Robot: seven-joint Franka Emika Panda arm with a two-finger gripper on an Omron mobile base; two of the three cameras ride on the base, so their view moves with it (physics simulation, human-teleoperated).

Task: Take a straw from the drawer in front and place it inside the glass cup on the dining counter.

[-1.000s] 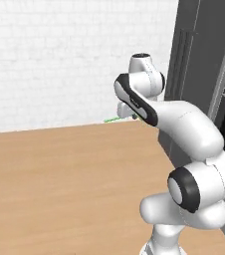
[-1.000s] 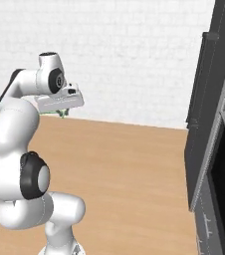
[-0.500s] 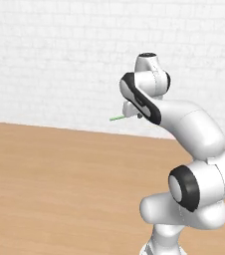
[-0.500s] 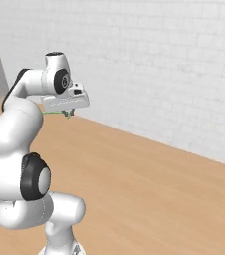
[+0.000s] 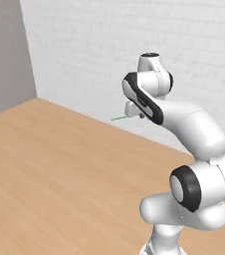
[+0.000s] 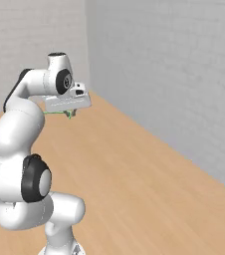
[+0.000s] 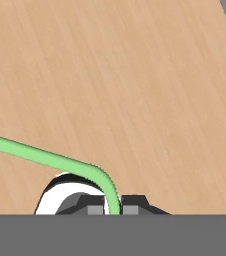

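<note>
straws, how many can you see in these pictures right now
1. The thin light green straw is pinched between the robot's closed jaws, held above the wood floor. It juts sideways from the gripper in both base views. None other shows.

Bare wood floor [image 5: 50, 164] spreads open across the lower left; white brick wall [image 5: 84, 55] closes the upper frame, a grey wall [image 5: 5, 55] bounds the upper left corner.
</note>
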